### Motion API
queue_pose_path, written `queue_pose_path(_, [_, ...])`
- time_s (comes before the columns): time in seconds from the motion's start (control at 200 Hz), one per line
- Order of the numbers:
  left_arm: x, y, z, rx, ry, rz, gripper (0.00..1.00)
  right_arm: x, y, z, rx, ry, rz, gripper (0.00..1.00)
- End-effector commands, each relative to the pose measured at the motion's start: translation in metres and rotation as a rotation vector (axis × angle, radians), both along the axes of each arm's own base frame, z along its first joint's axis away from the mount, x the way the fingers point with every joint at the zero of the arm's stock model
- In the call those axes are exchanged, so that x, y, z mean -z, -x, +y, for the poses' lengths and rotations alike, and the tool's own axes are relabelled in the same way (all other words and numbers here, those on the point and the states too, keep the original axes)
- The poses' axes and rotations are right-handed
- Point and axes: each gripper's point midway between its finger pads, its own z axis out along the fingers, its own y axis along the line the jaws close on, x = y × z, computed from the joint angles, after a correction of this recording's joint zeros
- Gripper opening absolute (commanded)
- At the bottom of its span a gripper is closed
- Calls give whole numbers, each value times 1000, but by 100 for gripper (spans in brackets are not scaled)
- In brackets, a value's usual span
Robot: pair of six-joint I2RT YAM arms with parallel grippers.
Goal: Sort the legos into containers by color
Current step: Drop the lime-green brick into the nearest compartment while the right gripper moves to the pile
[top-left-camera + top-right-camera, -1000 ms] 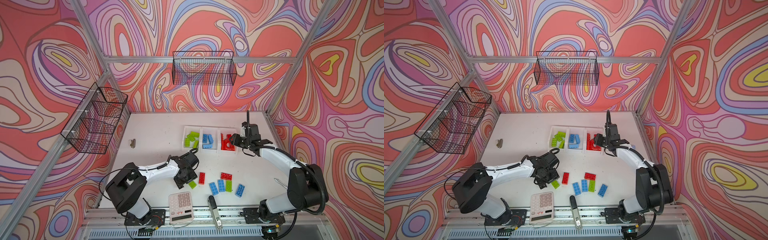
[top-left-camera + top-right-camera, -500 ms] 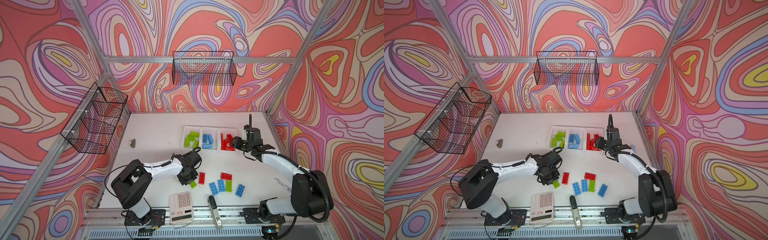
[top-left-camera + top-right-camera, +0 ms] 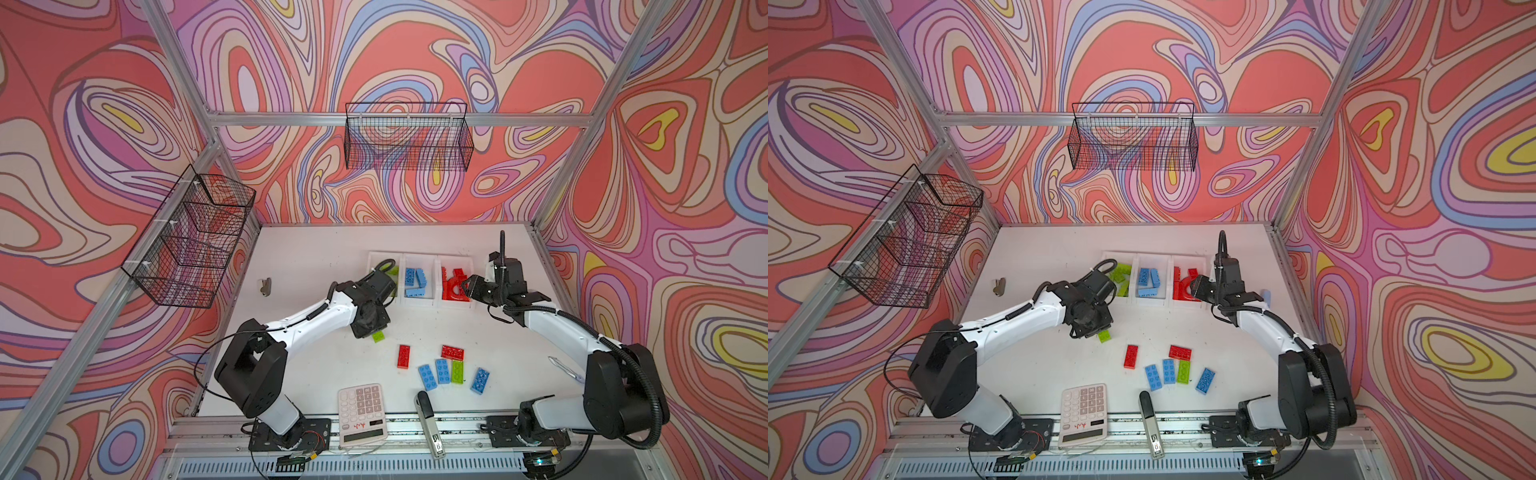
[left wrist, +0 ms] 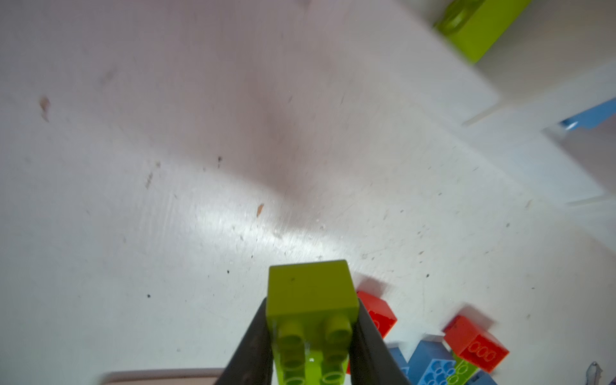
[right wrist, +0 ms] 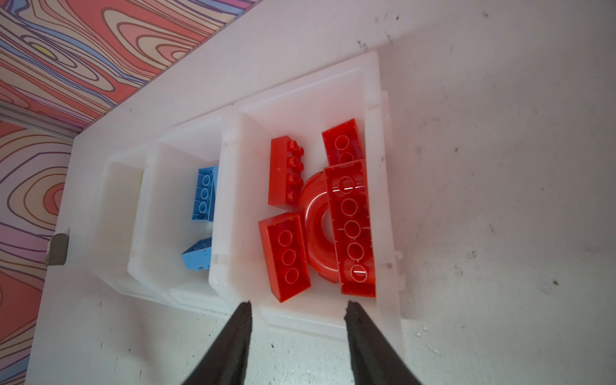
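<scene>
My left gripper (image 4: 311, 311) is shut on a lime green lego (image 4: 311, 293), studs facing the camera; in both top views this lego (image 3: 379, 336) (image 3: 1104, 336) hangs just above the table, in front of the containers (image 3: 417, 302). My right gripper (image 5: 298, 306) (image 3: 467, 286) stands open and holds nothing, over the near rim of the bin (image 5: 380, 100) with several red legos (image 5: 286, 256) and a red arch. Blue legos (image 3: 415, 278) fill the middle bin. My left arm partly hides the green bin. Red (image 3: 403, 356), blue (image 3: 443, 370) and green (image 3: 457, 371) legos lie loose at the table's front.
A calculator (image 3: 362, 413) and a stapler (image 3: 430, 424) lie at the front edge. Black wire baskets hang on the left wall (image 3: 189, 241) and the back wall (image 3: 409, 141). A small grey object (image 3: 264, 286) sits at the left of the table.
My left gripper has shut on the green lego and lifted it off the table, away from the front edge. My right gripper has barely moved at the red bin.
</scene>
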Motion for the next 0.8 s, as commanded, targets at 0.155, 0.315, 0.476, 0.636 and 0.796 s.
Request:
queue_pose_path(0.155, [-50, -82, 19, 215, -141, -187, 16, 2, 19, 8, -53, -46, 46, 51])
queue_pose_path(0.315, [-44, -133, 7, 300, -149, -217, 18, 11, 37, 8, -69, -41, 122, 53])
queue_pose_path(0.476, [-24, -167, 0, 337, -137, -208, 27, 20, 64, 3, -83, -2, 209, 56])
queue_pose_path(0.636, [-17, -186, -5, 341, -110, -226, 46, 17, 91, -6, -57, 45, 261, 57])
queue_pose_path(0.796, [-25, -192, -7, 346, -94, -263, 72, 20, 112, -5, -60, 112, 313, 57])
